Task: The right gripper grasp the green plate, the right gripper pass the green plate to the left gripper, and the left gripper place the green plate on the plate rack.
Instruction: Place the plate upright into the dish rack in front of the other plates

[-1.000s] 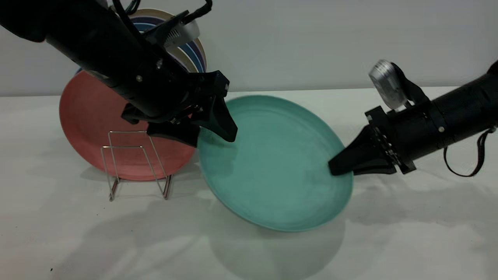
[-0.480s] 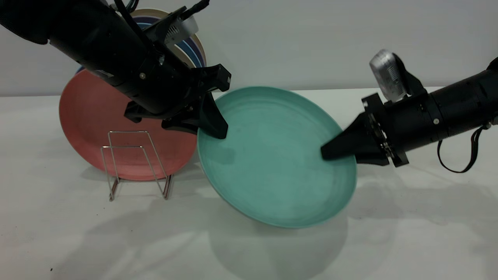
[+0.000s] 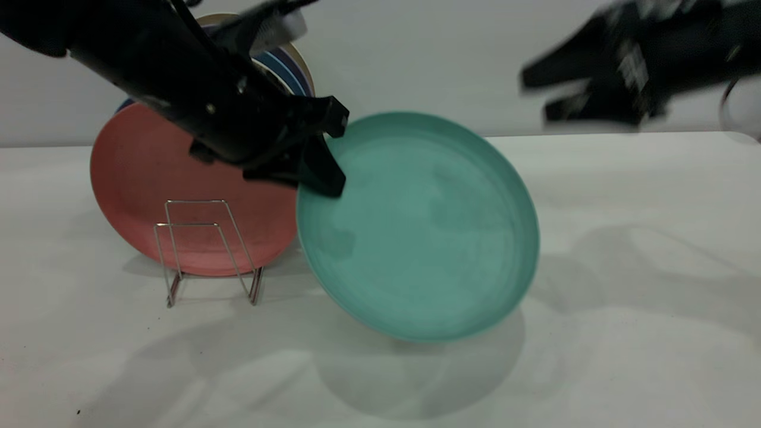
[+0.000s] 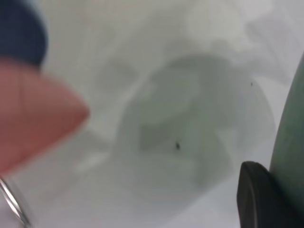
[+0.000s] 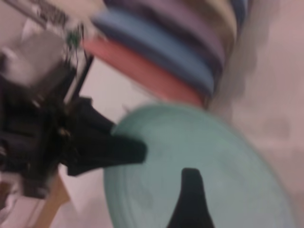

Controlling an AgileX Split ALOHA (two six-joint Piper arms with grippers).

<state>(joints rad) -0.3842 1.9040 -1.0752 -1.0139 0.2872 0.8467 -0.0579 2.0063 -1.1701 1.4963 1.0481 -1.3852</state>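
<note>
Left gripper: we are seeing the left gripper (image 3: 324,178) reaching down from the upper left of the exterior view, its jaws clamped on the upper left rim of the green plate (image 3: 419,229). In the right wrist view the same claw (image 5: 118,151) is biting onto the plate's edge (image 5: 190,142).

Green plate: we are finding it held off the table (image 3: 624,333), tilted so its face is turned toward the exterior camera, with its shadow lying on the surface below. It is hanging just to the right of the plate rack, its left edge near the salmon-pink plate (image 3: 148,178). In the left wrist view only a teal sliver of it (image 4: 289,147) is showing, beside one dark finger (image 4: 256,199).

Right gripper: we are seeing the right gripper (image 3: 535,95) up in the air at the upper right, well apart from the plate and blurred; its jaws are standing apart with nothing between them.

Plate rack: we are seeing the plate rack (image 3: 208,249) standing on the table at the left, the salmon-pink plate upright behind its front wire loops and dark blue plates (image 3: 285,71) further back.
</note>
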